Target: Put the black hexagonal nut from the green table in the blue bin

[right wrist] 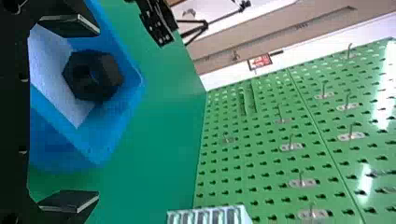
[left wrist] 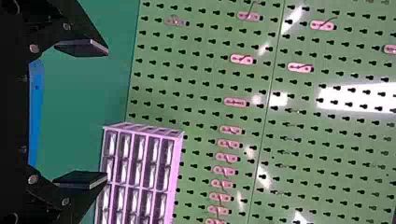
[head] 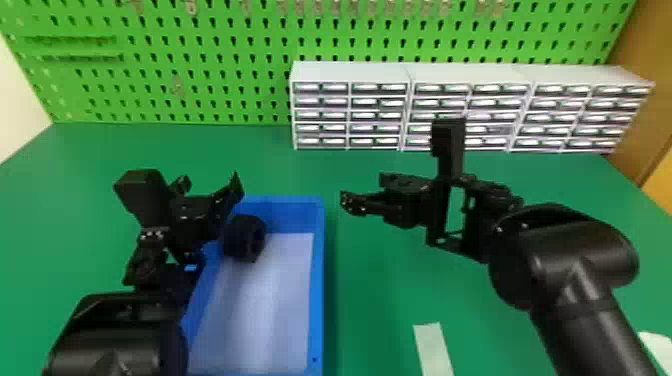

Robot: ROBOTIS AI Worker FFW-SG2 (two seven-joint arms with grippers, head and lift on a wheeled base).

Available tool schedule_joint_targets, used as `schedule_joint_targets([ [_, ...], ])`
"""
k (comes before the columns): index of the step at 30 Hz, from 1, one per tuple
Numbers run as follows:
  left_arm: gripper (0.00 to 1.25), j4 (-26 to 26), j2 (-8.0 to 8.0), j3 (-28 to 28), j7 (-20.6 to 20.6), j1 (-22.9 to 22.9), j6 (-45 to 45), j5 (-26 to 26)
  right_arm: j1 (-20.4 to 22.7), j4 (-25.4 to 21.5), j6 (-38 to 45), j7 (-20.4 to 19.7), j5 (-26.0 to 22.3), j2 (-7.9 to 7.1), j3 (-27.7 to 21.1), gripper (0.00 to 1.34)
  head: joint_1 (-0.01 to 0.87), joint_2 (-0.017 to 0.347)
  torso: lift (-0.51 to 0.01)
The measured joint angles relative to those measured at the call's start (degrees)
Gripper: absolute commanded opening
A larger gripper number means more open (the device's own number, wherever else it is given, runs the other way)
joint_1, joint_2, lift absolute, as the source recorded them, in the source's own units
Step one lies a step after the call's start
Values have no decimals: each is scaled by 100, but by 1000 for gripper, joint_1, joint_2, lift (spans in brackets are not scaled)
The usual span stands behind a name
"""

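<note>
Green pegboard (head: 200, 55) rose behind the green tabletop (head: 390, 290), with white drawer cabinets (head: 350, 107) standing at its foot. On that tabletop, the black hexagonal nut (head: 245, 237) was inside the blue bin (head: 318, 290), toward the far left corner. I could not tell whether it sat flush against the bin's floor. My left claw (left wrist: 107, 114) was released, its two fingers wide apart with nothing between them, close by that corner. My right claw (right wrist: 99, 113) was also released and empty, out over the tabletop on the right side of the bin.

To my eye the placing was done, and what remained was to draw back the right claw without upsetting it. The way to do that well was to keep the fingers spread and swing outward, away from the nut. A sideways start could not have caught a fingertip on the near wall or nudged the nut. I judged the left claw had no part in this, so holding it motionless was wisest.
</note>
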Motion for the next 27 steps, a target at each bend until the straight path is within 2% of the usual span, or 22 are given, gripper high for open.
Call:
schedule_joint_targets([
  [8,927,0,0,3,0,0,0,0,122,-174,-102,-25,332,56,-386,1258,686,51,-97],
  [17,927,0,0,3,0,0,0,0,331,-426,-279,-294,567,103,-819,1258,686,51,-97],
  [27,927,0,0,3,0,5,0,0,731,-782,-690,-1026,652,202,-1207,1258,686,51,-97],
])
